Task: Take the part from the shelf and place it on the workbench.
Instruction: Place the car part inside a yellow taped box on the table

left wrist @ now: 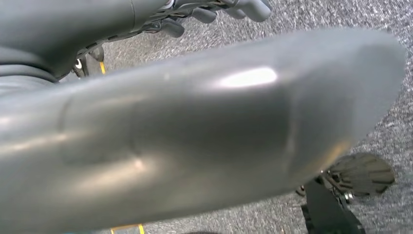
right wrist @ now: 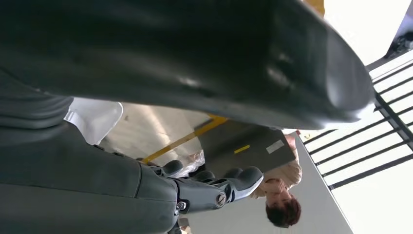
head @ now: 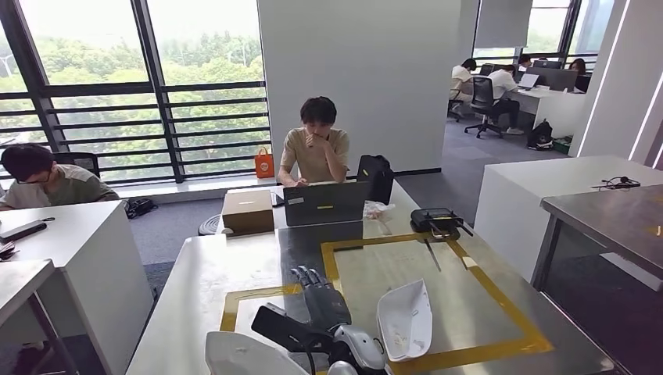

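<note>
We see a long metal workbench [head: 234, 266] stretching ahead, with a yellow taped rectangle [head: 500, 308] marking its middle. Inside that rectangle the surface is mostly bare, apart from a white curved part [head: 406, 319] lying near its close edge. Our right hand [head: 317, 295] hovers just beside that part, fingers extended. Another white part [head: 246, 355] sits at the near left edge. Toward the far end the way is blocked: a cardboard box [head: 248, 211], an open laptop [head: 325, 203], a black bag [head: 376, 178] and a black device [head: 436, 220] stand in a row, with a seated person [head: 315, 144] behind them.
</note>
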